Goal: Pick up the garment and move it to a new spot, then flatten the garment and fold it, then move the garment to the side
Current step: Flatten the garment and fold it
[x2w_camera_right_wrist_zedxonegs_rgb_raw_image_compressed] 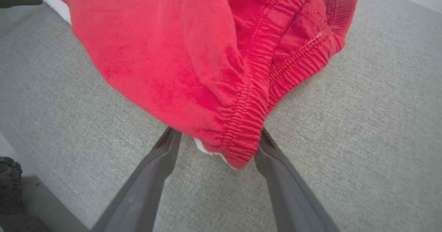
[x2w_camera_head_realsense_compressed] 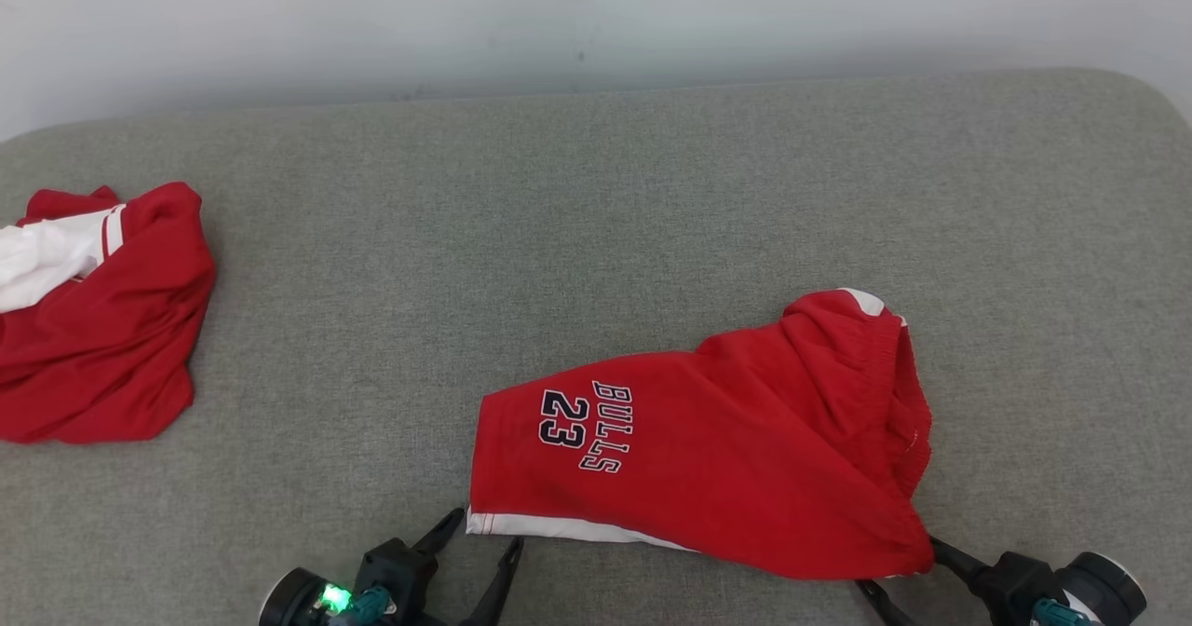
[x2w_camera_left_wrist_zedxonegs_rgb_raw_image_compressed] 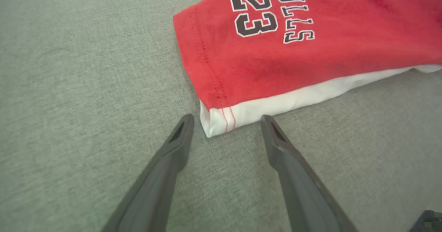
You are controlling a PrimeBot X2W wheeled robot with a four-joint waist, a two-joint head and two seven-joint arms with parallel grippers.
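Left arm: low at the near edge of the surface (x2w_camera_head_realsense_compressed: 559, 235); left jaws spread wide, with the corner of the white hem (x2w_camera_left_wrist_zedxonegs_rgb_raw_image_compressed: 293, 99) between the tips.
Right arm: low at near right; right jaws apart, either side of the waistband (x2w_camera_right_wrist_zedxonegs_rgb_raw_image_compressed: 248, 121) corner.
Shorts (x2w_camera_head_realsense_compressed: 726, 449): red, "BULLS 23" print, rumpled, lying front centre-right.
Second garment (x2w_camera_head_realsense_compressed: 102, 328): red and white, crumpled, far left.

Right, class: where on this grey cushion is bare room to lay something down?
Bare: the wide stretch between the crumpled red-and-white garment at the left edge and the Bulls shorts, plus the far strip along the wall. Crowded: the near edge around the shorts.
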